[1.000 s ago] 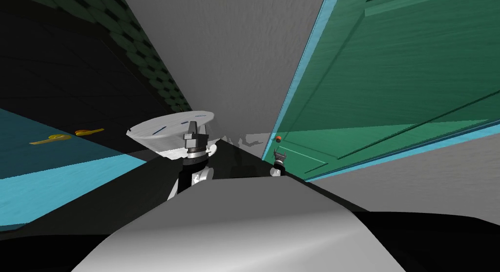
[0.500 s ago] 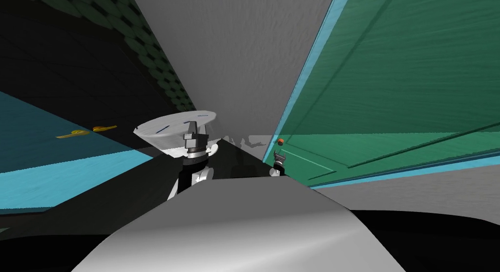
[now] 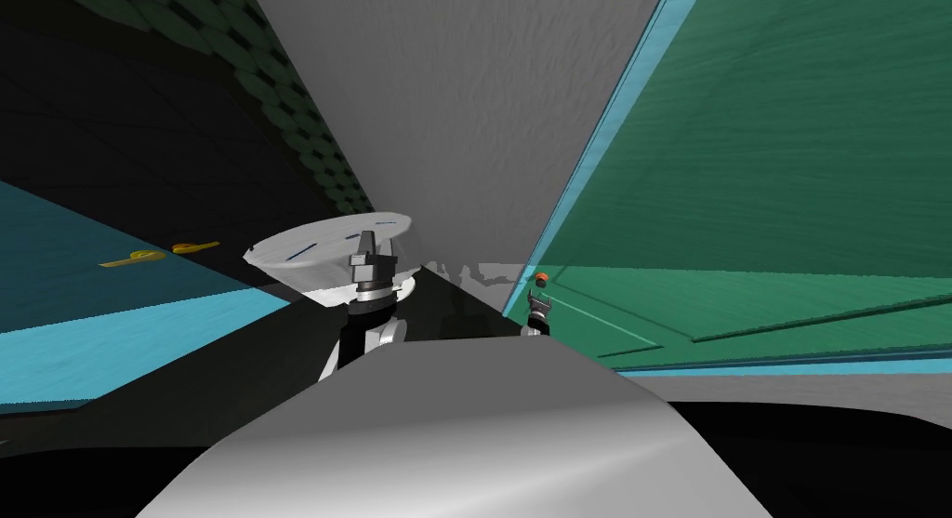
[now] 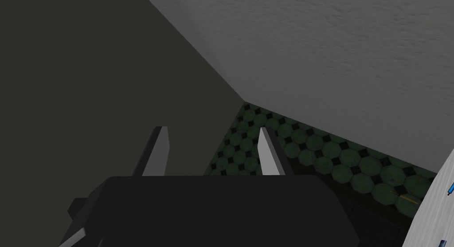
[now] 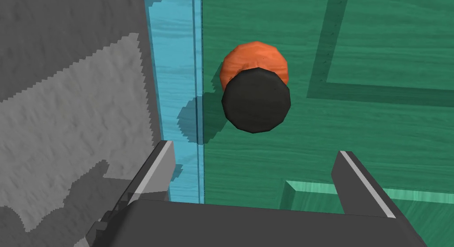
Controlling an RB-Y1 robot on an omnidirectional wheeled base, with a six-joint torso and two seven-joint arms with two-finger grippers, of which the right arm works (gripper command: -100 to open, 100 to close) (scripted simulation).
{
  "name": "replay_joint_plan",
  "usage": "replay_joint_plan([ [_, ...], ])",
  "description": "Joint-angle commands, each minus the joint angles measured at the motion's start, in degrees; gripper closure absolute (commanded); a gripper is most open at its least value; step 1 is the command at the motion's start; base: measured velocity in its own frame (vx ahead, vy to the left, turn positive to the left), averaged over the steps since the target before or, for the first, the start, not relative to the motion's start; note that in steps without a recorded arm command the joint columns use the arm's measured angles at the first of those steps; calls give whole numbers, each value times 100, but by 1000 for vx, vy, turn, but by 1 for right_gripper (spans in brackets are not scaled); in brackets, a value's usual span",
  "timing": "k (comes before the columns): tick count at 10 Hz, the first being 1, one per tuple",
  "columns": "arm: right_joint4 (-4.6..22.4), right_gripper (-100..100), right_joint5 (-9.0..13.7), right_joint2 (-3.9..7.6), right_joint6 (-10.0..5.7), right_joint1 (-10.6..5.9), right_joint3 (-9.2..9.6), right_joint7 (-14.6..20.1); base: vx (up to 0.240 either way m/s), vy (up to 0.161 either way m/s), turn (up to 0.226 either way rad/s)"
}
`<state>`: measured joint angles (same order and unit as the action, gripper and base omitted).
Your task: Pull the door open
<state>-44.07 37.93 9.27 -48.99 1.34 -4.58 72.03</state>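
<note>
green door [image 5: 354,124] shows its black-and-orange knob [image 5: 256,100] just ahead of the right gripper [image 5: 255,149], fingers apart and empty; reaching seems in hand, next needing an advance and clamp.

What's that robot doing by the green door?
The robot's right end effector hovers just short of the black knob on the green door. Its fingers are open and the knob is not yet between them, so nothing is gripped. The knob sits near the door's edge, beside the blue frame. The left end effector is open and holds nothing.
</note>
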Motion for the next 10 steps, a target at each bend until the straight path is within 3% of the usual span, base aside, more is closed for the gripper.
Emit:
replay_joint_plan([
  [1,-181,-100,19,38,86,120,-15,13,90,8,3],
  [2,-131,-100,33,186,55,201,-3,193,83,-9,37],
  [6,-31,-100,61,482,-8,363,21,556,102,-4,31],
  [7,14,-100,73,615,-36,436,32,719,127,3,52],
  [10,99,-100,97,867,-89,574,52,1028,172,-13,34],
])
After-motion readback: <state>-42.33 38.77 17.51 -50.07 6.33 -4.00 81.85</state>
